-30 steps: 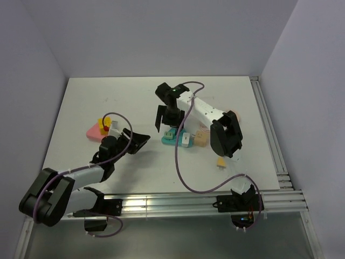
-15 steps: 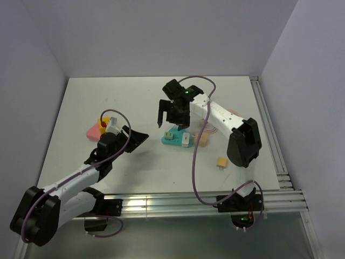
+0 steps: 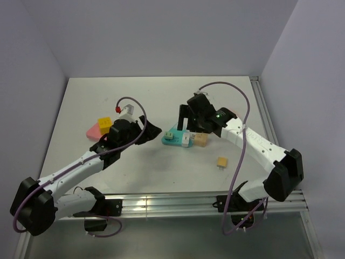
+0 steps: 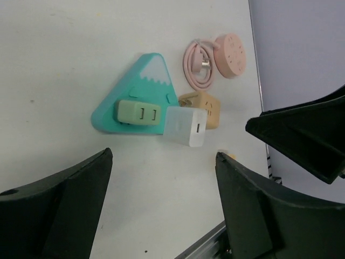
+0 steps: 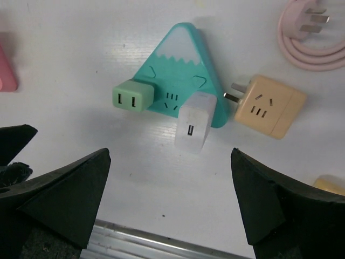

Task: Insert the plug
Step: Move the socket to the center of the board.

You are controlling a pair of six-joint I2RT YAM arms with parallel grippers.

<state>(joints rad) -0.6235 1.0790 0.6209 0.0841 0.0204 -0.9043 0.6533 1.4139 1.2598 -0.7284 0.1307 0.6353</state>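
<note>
A teal triangular power strip (image 3: pixel 171 136) lies mid-table. It also shows in the left wrist view (image 4: pixel 146 86) and the right wrist view (image 5: pixel 183 54). A green plug (image 5: pixel 133 96) and a white USB charger (image 5: pixel 193 123) sit in it, both also seen in the left wrist view, the green plug (image 4: pixel 138 113) left of the charger (image 4: pixel 185 125). A tan cube adapter (image 5: pixel 269 105) lies loose beside the strip, prongs toward it. My right gripper (image 3: pixel 185 120) hovers open and empty above the strip. My left gripper (image 3: pixel 146 129) is open and empty just left of it.
A small tan plug (image 3: pixel 221 162) lies right of the strip, toward the front. A pink round socket (image 4: pixel 232 47) with a coiled cable (image 5: pixel 312 38) lies behind the adapter. A pink strip (image 3: pixel 96 131) with a yellow plug (image 3: pixel 104 123) lies at the left.
The right arm has swung its elbow out to the right and its gripper has moved right, over the teal strip. The left gripper has reached up and right toward the strip.
</note>
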